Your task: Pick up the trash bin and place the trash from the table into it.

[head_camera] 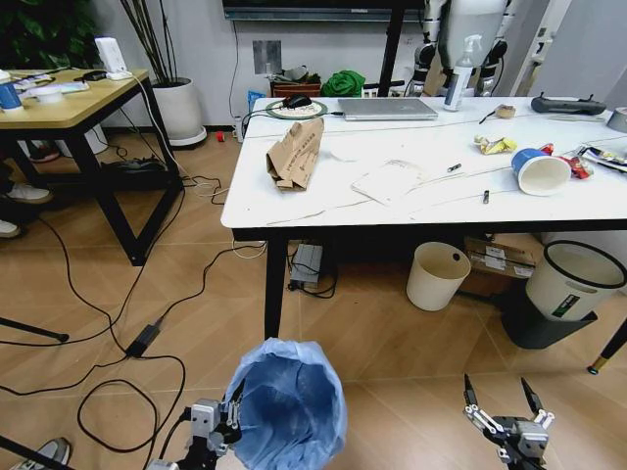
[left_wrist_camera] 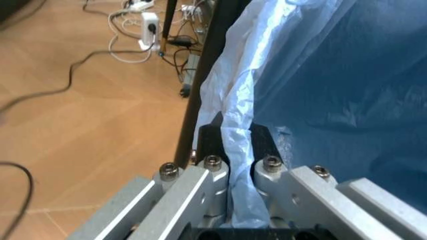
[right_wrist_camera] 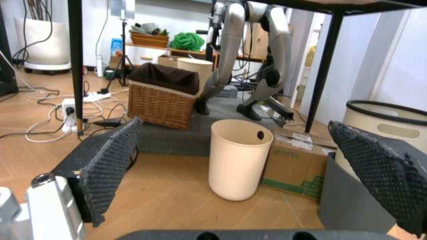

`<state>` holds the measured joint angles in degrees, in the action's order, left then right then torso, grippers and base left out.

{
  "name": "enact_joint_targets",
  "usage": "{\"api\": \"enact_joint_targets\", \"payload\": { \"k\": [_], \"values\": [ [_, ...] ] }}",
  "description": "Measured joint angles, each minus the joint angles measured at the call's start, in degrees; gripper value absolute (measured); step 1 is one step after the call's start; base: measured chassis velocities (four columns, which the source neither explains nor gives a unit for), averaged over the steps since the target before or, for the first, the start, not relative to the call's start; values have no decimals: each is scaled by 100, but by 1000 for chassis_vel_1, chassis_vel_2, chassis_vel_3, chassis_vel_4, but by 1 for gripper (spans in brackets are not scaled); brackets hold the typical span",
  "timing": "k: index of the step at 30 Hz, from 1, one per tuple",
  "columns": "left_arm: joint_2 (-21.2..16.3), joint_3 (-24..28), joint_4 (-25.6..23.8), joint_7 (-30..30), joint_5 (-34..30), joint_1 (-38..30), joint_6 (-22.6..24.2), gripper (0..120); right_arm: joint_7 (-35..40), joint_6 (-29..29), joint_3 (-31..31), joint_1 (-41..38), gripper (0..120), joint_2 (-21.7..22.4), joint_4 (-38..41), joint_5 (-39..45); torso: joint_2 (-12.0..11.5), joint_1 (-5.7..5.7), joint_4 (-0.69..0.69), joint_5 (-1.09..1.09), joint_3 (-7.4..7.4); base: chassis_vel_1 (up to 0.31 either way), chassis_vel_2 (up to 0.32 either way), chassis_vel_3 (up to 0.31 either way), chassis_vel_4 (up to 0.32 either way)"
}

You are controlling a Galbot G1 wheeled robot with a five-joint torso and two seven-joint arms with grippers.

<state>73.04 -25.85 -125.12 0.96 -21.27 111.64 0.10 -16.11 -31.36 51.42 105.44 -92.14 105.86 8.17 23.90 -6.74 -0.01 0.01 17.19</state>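
The trash bin, lined with a baggy light-blue bag, hangs low in front of the table. My left gripper is at its left rim; in the left wrist view the left gripper is shut on the bin's bag-covered rim. My right gripper hangs open and empty at the lower right. Trash lies on the tabletop: a brown cardboard packet, a white paper sheet, a blue-white paper cup, and yellow and red wrappers.
Under the table stand a cream bucket, a white bin with a black rim and a cardboard box. Cables trail over the floor at left, near a wood-topped desk. A laptop and spray bottle sit at the table's back.
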Motion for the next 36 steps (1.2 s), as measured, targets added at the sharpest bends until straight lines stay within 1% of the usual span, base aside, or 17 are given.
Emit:
{"api": "enact_joint_targets", "payload": {
  "k": [2, 4, 5, 6, 12, 13, 16, 23, 34, 36],
  "values": [
    [-62, 119, -205, 264, -422, 65, 250, 0, 2, -6, 13, 12, 100, 0, -26, 2, 0, 0, 0, 0, 0, 0, 0, 0, 0],
    [-99, 209, -331, 483, -665, 120, 406, 0, 2, -10, 15, 12, 100, 0, -46, 2, 0, 0, 0, 0, 0, 0, 0, 0, 0],
    [-99, 209, -331, 483, -665, 120, 406, 0, 2, -10, 15, 12, 100, 0, -46, 2, 0, 0, 0, 0, 0, 0, 0, 0, 0],
    [-135, 269, -415, 652, -816, 174, 514, 0, 3, -13, 14, 11, 100, 0, -63, -3, 0, 0, 0, 0, 0, 0, 0, 0, 0],
    [-174, 247, -461, 1091, -838, 278, 642, 0, 5, -16, -2, -14, 100, 0, -96, -31, 0, 0, 0, -1, 0, 0, 0, 0, 0],
    [-174, 247, -461, 1091, -838, 278, 642, 0, 5, -16, -2, -14, 100, 0, -96, -31, 0, 0, 0, -1, 0, 0, 0, 0, 0],
    [-204, 430, -575, 1356, -744, 425, 727, 0, 6, -15, -8, -17, 100, 0, -97, -37, 0, 0, 0, -1, 0, 0, 0, 0, 0],
    [-163, 436, -539, 1452, -357, 412, 737, 0, 7, -42, -48, -23, 100, 0, -86, -44, 0, 0, 0, -1, 0, 0, 0, 0, 0],
    [-114, 427, -524, 1412, -190, 422, 678, 0, 7, 7, -64, -68, 100, 0, -82, -60, 0, 0, 0, -1, 0, 0, 0, 0, 0],
    [-102, 427, -467, 1289, -87, 412, 603, 0, 7, 8, -59, -53, 100, 0, -76, -65, 1, -1, 0, -1, 0, 0, 0, 0, 0]
  ]
}}
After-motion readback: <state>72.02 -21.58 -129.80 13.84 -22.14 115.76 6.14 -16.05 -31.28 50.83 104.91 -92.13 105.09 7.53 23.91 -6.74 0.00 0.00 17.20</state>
